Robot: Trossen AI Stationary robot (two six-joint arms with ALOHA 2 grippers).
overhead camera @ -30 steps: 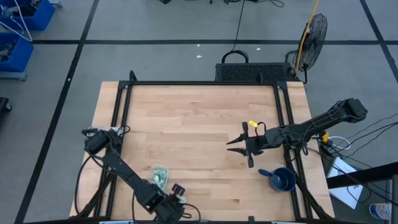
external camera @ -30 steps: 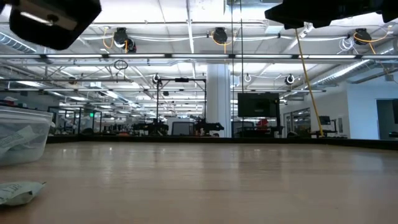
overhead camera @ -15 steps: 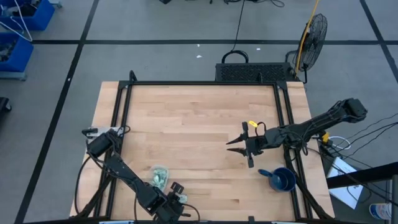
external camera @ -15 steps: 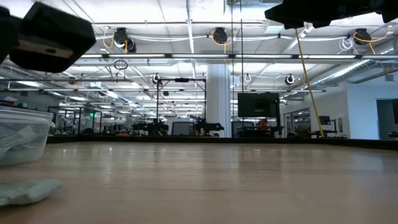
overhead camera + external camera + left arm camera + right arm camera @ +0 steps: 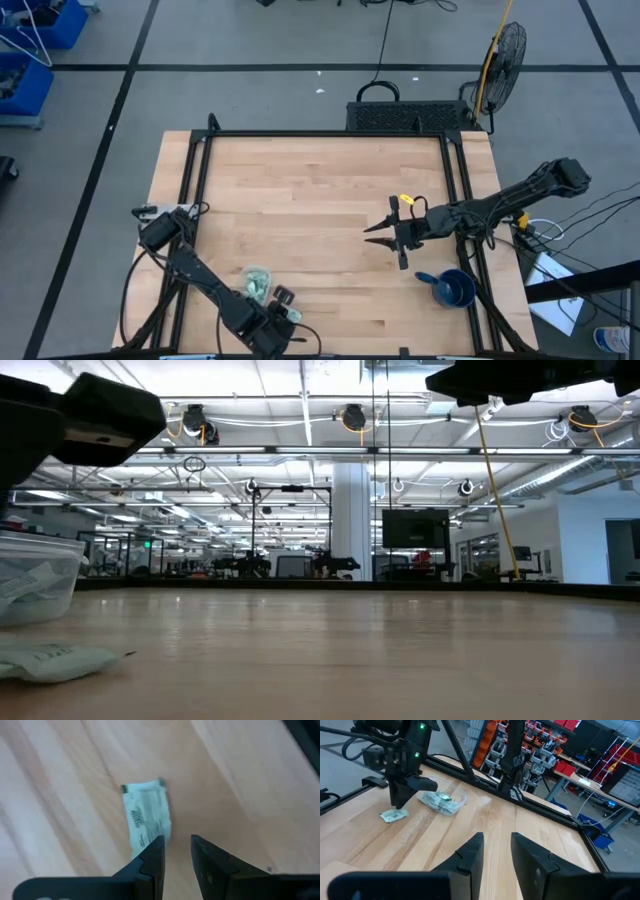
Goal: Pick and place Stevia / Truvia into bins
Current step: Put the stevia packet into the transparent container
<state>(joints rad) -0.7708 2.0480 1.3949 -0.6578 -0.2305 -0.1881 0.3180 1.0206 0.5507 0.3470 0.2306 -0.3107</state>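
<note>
One pale green and white sachet (image 5: 145, 817) lies flat on the wooden table, near its front edge; it also shows in the low view (image 5: 55, 660) and the right wrist view (image 5: 394, 815). The clear tub (image 5: 257, 285) stands just beside it with several sachets inside (image 5: 442, 800). My left gripper (image 5: 176, 852) hovers above the loose sachet, its fingers a little apart and empty; they are just above the table. My right gripper (image 5: 385, 237) waits open and empty, mid-right over the table.
A blue cup (image 5: 452, 288) stands at the table's right edge near the front. A black frame rail (image 5: 195, 200) runs along each side of the table. Bare wood lies between the two arms.
My left gripper has come down a little and shifted over the loose sachet. In the low view the sachet has slid a little toward the table's right and lies flatter.
</note>
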